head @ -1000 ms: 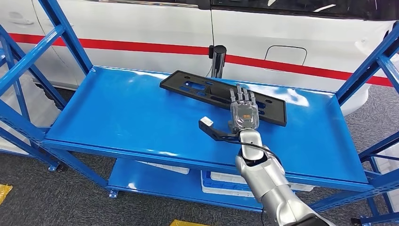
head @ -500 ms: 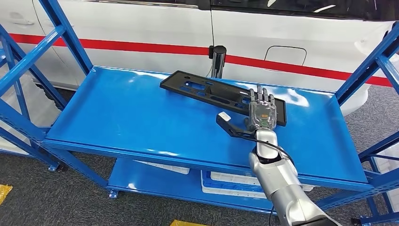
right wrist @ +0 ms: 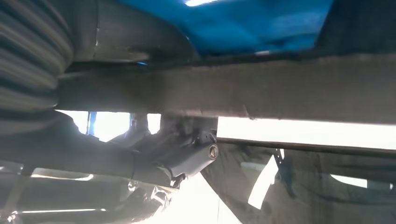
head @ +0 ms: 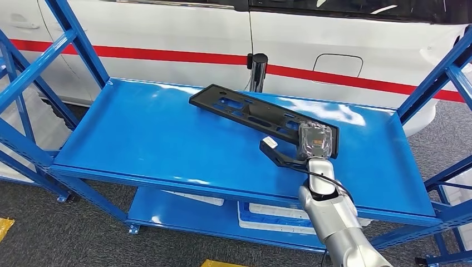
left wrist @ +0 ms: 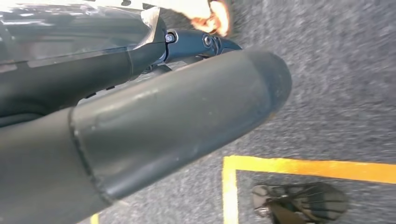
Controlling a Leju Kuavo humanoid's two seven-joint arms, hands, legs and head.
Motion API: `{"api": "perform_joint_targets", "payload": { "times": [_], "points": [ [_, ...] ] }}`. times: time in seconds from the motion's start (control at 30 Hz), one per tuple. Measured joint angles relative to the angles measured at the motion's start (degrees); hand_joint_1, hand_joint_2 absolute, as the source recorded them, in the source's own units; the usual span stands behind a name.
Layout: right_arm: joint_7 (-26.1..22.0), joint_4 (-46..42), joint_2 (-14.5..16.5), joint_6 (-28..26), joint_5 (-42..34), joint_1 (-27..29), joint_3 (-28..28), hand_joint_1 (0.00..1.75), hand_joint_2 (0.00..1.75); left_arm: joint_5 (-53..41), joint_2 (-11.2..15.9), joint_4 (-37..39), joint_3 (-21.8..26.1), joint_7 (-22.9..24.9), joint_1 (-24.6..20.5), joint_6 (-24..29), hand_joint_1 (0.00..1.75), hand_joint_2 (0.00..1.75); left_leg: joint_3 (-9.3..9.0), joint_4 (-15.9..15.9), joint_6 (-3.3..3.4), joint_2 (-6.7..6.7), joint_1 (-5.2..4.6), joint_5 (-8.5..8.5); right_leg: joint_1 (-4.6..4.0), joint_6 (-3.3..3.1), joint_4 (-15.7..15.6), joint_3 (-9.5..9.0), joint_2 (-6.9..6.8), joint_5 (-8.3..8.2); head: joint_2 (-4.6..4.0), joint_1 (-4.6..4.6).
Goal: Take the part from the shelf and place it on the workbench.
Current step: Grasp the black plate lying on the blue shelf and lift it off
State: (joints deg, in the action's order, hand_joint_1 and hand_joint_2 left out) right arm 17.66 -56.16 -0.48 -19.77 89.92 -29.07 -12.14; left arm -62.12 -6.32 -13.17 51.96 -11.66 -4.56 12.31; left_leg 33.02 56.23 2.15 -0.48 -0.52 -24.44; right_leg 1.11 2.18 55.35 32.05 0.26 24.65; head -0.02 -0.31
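arm [head: 334, 222]: silver, jointed | cable: black | hand [head: 314, 142]: grey, dark-fingered

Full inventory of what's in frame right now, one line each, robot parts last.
Part: one, black, long flat plate with cut-outs, lying on the top shelf with its right end at the right hand.
Shelf rack: one, blue metal, top shelf in front of the robot, lower shelf beneath.
Bins: white, on the lower shelf; count unclear.
Vehicle: one, white, behind the rack and a red barrier belt.
Post: one, black, between rack and vehicle.
Floor: grey carpet with yellow line markings.
Right hand: one, at the part's right end, fingers hidden; it grips the part.
Left hand: one, dark grey, hanging over the floor; finger state unclear.
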Motion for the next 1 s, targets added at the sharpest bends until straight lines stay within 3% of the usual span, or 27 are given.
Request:
{"api": "perform_joint_targets", "payload": {
  "times": [0.37, 0.53, 1.0],
  "points": [
    [-1.57, -7.27, -0.73, -0.17, 0.02, 4.15, -1.81, 1.75, 1.75, 0.1, -0.13, -0.08, 1.38, -2.07, -0.38, 0.79, 0.0, 0.0, 0.04, 0.0, 0.0, 0.03, -0.01, 0.0, 0.0, 0.0, 0.0, 0.03, 0.01, 0.0, 0.0, 0.0],
    [-6.42, -17.18, 0.15, -2.7, 0.02, 6.29, -4.01, 1.75, 1.75, 3.54, -0.7, -0.09, 4.23, -5.03, -0.5, 1.94, 0.0, 0.0, 0.07, 0.0, 0.0, 0.03, 0.01, 0.0, -0.01, 0.0, 0.02, 0.07, 0.01, 0.0, 0.0, -0.01],
    [-5.99, -25.61, -0.54, -5.14, 0.02, 6.6, -8.4, 1.75, 1.75, 5.12, -1.32, -0.08, 7.66, -6.61, -0.75, 0.23, 0.0, 0.0, 0.12, 0.0, 0.0, 0.03, -0.01, 0.01, 0.0, 0.01, 0.01, 0.08, 0.01, -0.01, 0.0, 0.01]
  ]
}}
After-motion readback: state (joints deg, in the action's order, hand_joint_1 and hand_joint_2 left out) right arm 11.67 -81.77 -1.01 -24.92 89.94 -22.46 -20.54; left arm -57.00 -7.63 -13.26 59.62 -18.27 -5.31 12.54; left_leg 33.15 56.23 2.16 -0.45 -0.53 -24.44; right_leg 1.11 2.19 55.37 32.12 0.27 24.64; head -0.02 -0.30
